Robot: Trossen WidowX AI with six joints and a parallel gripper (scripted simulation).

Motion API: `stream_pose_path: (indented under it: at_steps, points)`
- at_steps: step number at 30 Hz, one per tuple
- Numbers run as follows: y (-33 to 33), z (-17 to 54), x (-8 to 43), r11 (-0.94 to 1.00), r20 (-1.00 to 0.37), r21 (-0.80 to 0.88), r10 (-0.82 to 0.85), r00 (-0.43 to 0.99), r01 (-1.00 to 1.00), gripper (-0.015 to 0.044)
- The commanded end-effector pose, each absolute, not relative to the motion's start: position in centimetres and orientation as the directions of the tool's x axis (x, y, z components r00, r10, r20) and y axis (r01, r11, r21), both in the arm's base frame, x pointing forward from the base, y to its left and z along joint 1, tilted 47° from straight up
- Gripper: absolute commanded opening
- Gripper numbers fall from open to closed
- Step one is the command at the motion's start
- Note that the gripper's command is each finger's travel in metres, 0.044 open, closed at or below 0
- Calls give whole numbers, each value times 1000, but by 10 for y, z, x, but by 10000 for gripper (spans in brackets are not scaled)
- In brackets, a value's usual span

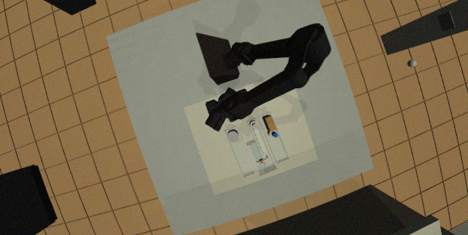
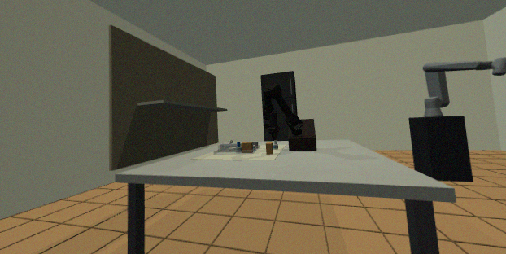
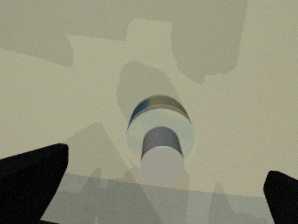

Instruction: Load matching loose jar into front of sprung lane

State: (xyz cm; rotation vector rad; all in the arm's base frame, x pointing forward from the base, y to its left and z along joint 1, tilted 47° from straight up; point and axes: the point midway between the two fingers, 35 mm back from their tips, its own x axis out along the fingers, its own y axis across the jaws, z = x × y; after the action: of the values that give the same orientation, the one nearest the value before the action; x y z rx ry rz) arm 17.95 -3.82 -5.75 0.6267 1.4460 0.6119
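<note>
The loose jar [image 3: 161,138] [image 2: 275,146] stands upright on the cream mat; it has a grey neck and lid, a pale shoulder and a blue and olive band. In the top view the arm hides it. My gripper [image 3: 169,168] [image 2: 272,135] is open and empty above the jar, with the jar between the fingers' lines in the wrist view. The sprung lane [image 1: 265,144] is the middle one of three clear lanes, with a pale round-topped jar [image 1: 253,123] at its arm-side end. A red mark [image 1: 261,162] shows near its far end. The pusher plate is too small to make out.
The left lane holds a grey-topped round item [image 1: 232,134]. The right lane holds a brown block [image 1: 269,123] [image 2: 246,147] and a blue-topped item [image 1: 275,134]. Another brown block [image 2: 269,148] stands near the loose jar. A dark box [image 1: 216,56] [image 2: 302,144] stands by the arm's base.
</note>
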Motion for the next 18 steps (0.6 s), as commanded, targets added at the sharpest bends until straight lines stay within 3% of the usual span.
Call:
stream_pose_path:
  at_steps: [1,18]
  points:
    - [-26,-66,178,693,-692,721,721,31,3,440]
    - [-10,-81,179,692,-692,722,721,31,3,440]
